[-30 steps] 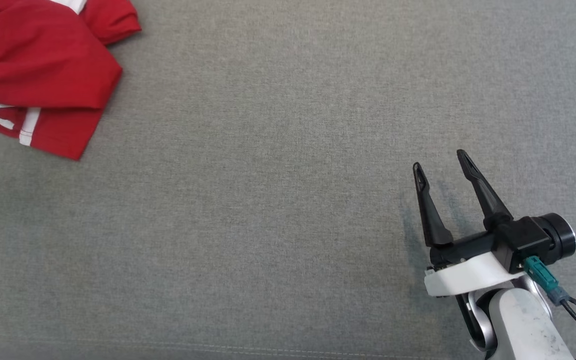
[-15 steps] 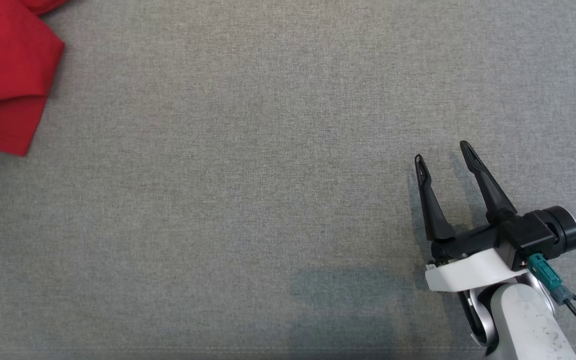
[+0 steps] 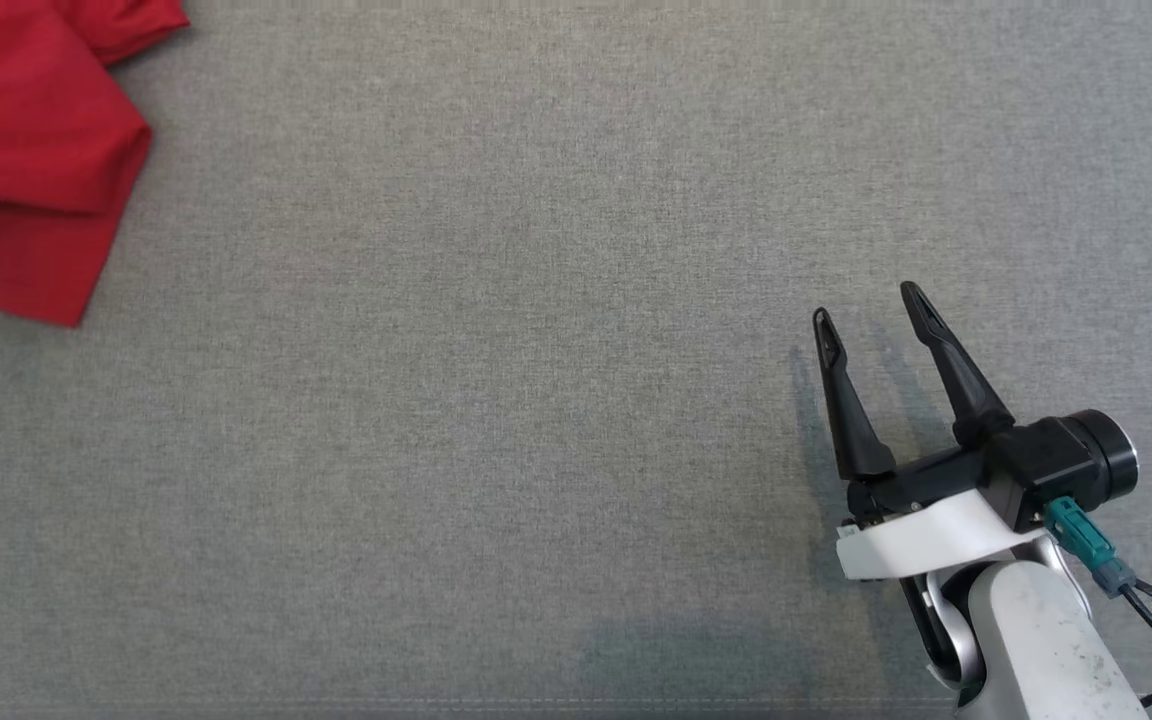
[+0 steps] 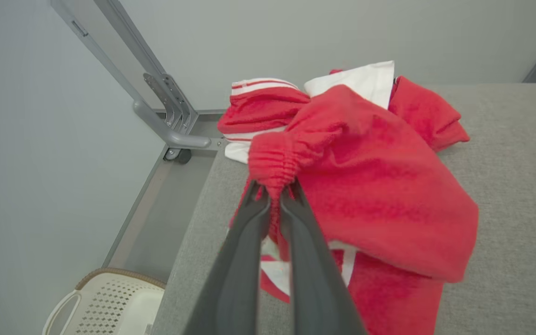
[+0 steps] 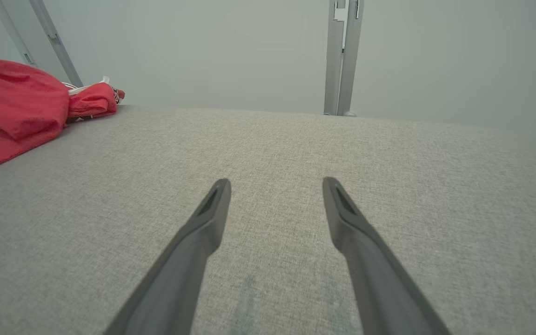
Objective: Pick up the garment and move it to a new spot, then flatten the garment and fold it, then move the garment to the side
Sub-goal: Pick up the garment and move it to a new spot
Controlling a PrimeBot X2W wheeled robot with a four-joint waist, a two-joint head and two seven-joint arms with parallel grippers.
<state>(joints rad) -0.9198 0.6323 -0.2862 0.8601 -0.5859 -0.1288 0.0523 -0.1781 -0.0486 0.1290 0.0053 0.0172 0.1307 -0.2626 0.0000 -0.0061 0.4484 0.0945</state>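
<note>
Clenching a gathered edge of the red garment (image 4: pixel 370 186), the left tool (image 4: pixel 272 190) is nearer. The garment lies upper left on the counter (image 3: pixel 536 400); the released right tool (image 3: pixel 866 303) sits lower right, well apart.

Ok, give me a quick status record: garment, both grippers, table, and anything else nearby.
garment: red with white stripes, crumpled at the table's far left
left gripper: shut on the garment's gathered elastic edge
right gripper: open, empty, over bare table, well apart from the garment
table: grey fabric surface
nearby: pale perforated basket below the table's edge
stage: garment gripped, not yet flattened or folded
</note>
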